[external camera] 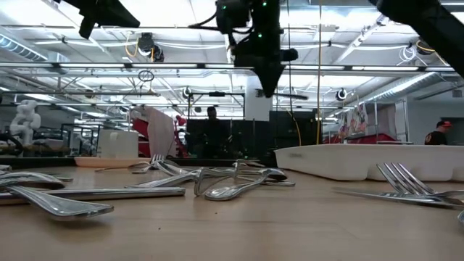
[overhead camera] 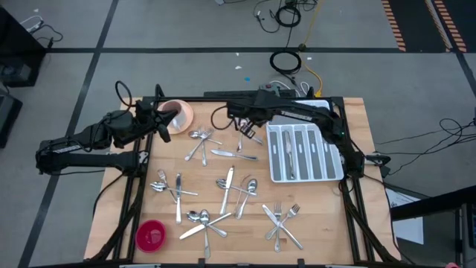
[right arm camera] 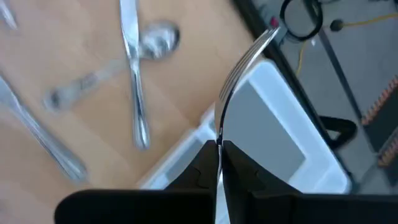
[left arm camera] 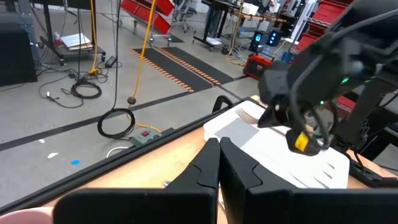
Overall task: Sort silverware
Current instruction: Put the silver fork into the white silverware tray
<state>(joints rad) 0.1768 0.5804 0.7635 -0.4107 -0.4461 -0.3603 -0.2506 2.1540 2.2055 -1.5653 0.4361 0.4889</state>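
Loose silverware lies spread over the wooden table (overhead camera: 320,216): spoons and a knife (overhead camera: 208,145) at the far middle, more pieces (overhead camera: 234,190) in the centre, forks (overhead camera: 281,219) near the front. My right gripper (overhead camera: 249,128) hangs above the table by the far left corner of the white tray (overhead camera: 301,152), shut on a fork (right arm camera: 245,59). My left gripper (left arm camera: 217,146) is shut on nothing, up at the far left beside the pink cup (overhead camera: 178,115). My right gripper pinches the fork's handle (right arm camera: 219,138) between its two fingers. The fork reaches on past the fingertips, its tines (right arm camera: 266,36) farthest out. The fingers slant steeply down from above. The fork is lifted clear, over the tray's corner (right arm camera: 280,124).
One piece lies in the tray's slots (overhead camera: 288,149). A red round dish (overhead camera: 151,235) sits at the near left corner. A knife (right arm camera: 134,74) and a spoon (right arm camera: 158,37) lie on the table below my right gripper. The black frame rails run along the table's edges.
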